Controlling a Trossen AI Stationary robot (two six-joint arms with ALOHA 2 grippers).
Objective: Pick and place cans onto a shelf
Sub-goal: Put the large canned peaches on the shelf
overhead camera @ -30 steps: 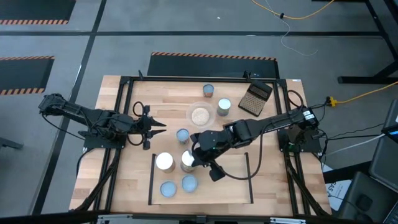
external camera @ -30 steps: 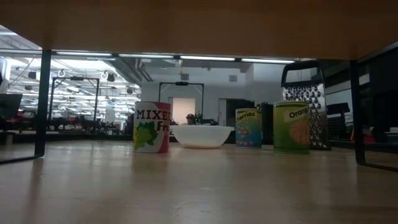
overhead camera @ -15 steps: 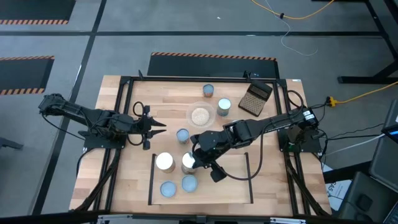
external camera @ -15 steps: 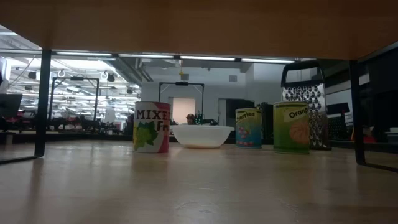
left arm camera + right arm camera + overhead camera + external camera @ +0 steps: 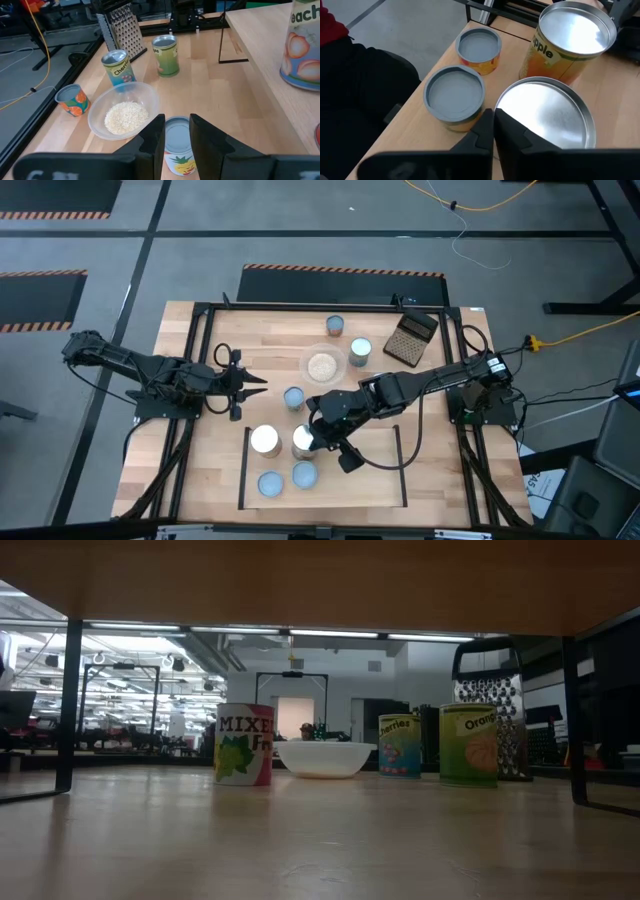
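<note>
- The cans are standing in two groups: four on the shelf [image 5: 380, 480] at the near edge of the table, four on the open tabletop [image 5: 200, 480] behind it, one of them hidden under the right arm. I am counting seven from above.
- The can in hand is the silvery-topped can [image 5: 545, 115], standing upright on the left part of the shelf, just beside the white-topped can [image 5: 264, 440]. Two blue-topped cans [image 5: 270, 483] are sitting in front of these.
- The right gripper [image 5: 493, 120] is hanging right over the rim of the silvery-topped can. Its fingers [image 5: 512, 132] are drawn almost together, with only a thin slit between them. I cannot tell if they are pinching the rim or only touching it.
- To me this is looking like the end of a placing step: the can is resting on the board and the arm is about to let it go.
- The next move is asking for a straight lift upward, because the neighbours are standing so close that a sideways pull could knock one over.
- The mixed fruit can [image 5: 176, 150] is waiting on the tabletop, near the bowl of grains [image 5: 125, 110], and seems the likely next pick.
- The left gripper [image 5: 250, 385] is pointing at that can from a little way off. Its fingers [image 5: 152, 137] are standing partly apart and are holding nothing.
</note>
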